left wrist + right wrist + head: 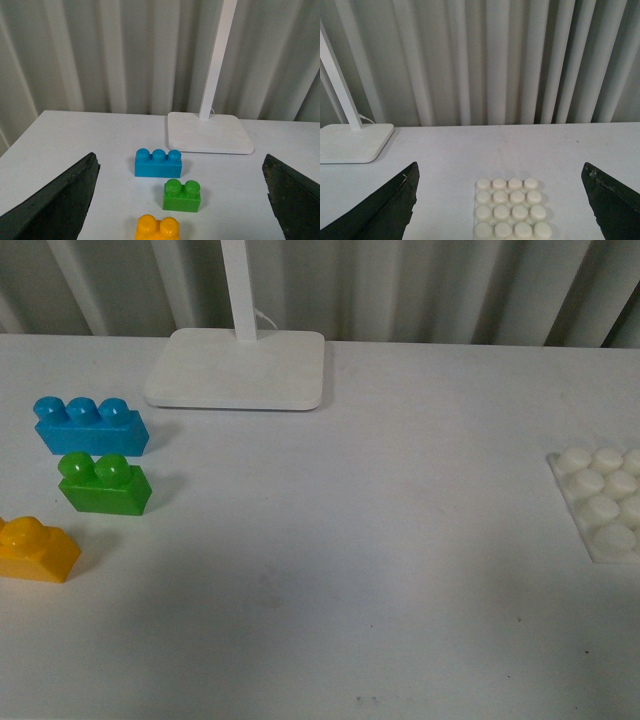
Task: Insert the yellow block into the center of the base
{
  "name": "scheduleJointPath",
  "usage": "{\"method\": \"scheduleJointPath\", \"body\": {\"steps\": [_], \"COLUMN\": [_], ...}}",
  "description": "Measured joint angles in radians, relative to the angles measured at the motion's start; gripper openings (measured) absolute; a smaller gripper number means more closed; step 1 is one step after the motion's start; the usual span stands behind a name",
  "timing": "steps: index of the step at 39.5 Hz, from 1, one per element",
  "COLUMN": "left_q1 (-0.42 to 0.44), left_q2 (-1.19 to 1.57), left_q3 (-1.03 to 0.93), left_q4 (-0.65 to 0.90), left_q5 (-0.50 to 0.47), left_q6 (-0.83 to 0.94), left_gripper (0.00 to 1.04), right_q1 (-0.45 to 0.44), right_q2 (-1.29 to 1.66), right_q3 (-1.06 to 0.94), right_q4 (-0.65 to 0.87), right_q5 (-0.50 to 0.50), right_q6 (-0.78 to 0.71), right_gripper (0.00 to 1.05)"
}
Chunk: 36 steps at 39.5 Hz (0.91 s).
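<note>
Facing the tabletop (350,580), my left claw (180,160) and right claw (500,167) are both released, jaws spread wide and gripping nothing.

Lamp foot (238,368): farthest ahead of the left claw.

Base (510,210): flat on the tabletop directly ahead of the right claw, centred between its fingers.

Blue brick (158,162): ahead of the left claw, short of the lamp foot.

Green brick (182,195): nearer to that claw than the blue brick.

Yellow block (157,227): nearest the left claw, just ahead between its fingers, well apart from the base.
</note>
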Motion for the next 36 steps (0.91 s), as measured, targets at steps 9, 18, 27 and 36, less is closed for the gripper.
{"method": "scheduleJointPath", "body": {"steps": [9,18,27,36], "left_q1": [0.000,0.000,0.000,0.000], "left_q2": [0.000,0.000,0.000,0.000], "left_q3": [0.000,0.000,0.000,0.000], "left_q4": [0.000,0.000,0.000,0.000], "left_q5": [0.000,0.000,0.000,0.000], "left_q6": [0.000,0.000,0.000,0.000], "left_gripper": [0.98,0.98,0.98,0.98], "right_q1": [0.000,0.000,0.000,-0.008], "right_q2": [0.000,0.000,0.000,0.500], "right_q3": [0.000,0.000,0.000,0.136], "right_q4": [0.000,0.000,0.000,-0.009], "right_q5": [0.000,0.000,0.000,0.067], "right_q6": [0.000,0.000,0.000,0.128], "right_gripper": [0.95,0.95,0.95,0.95]}}
